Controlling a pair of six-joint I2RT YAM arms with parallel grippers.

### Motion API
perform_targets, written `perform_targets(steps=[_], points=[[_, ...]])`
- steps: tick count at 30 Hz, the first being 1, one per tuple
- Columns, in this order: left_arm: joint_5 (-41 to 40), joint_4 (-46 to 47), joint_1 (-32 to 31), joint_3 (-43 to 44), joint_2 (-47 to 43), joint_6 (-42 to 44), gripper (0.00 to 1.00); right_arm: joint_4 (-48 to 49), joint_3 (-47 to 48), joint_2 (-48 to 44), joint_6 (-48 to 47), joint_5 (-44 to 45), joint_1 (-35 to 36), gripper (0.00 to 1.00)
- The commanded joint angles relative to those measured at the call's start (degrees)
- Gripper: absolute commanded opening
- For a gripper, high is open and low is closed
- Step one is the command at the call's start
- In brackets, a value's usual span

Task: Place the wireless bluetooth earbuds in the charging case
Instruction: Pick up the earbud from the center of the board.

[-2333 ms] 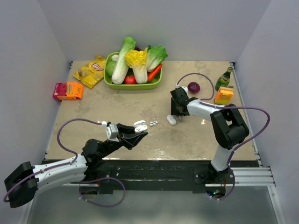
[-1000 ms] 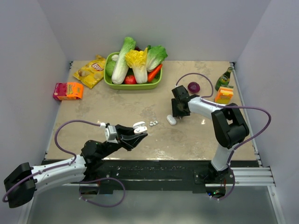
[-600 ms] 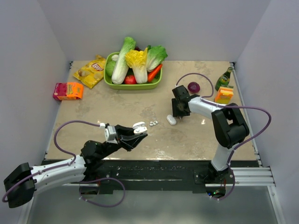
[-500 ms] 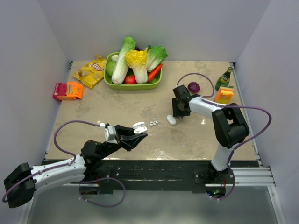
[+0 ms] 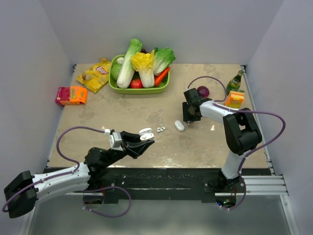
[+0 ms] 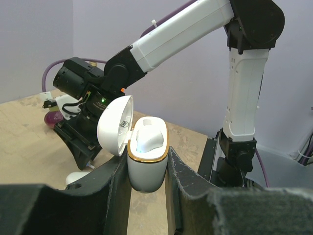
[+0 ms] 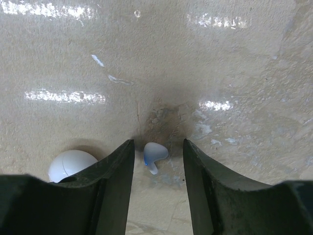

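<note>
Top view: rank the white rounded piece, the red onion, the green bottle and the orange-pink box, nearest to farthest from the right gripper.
Measured from the right gripper:
1. white rounded piece: right beside it, on the side toward the table's middle.
2. red onion: behind it, toward the back.
3. green bottle: back right corner.
4. orange-pink box: far left edge, clearly the farthest.

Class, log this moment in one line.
left tool: holding open case | right tool: open, straddling earbud on table | not gripped
</note>
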Motion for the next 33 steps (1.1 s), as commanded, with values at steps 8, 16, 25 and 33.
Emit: perform_targets(steps=[8,16,25,33], points=[[-0.3,2.9,-0.6,-0.6,-0.3,0.1,0.0,-1.9,-2.1,2.9,-1.1,-2.4,-0.7,0.4],[-0.3,2.9,-0.6,-0.6,-0.1,0.1,0.0,-2.0,-2.7,2.5,-1.5,-3.4,-0.1,0.34],[-0.2,3.0,-0.7,-0.4,0.2,0.2,0.0,-2.4,-2.9,2.0,-1.3,-3.4,0.2,0.3],[0.2,3.4,-0.7,-0.3,0.9,0.0,0.0,-2.0,-3.4,1.8,-1.0,-3.3,0.4,0.06]])
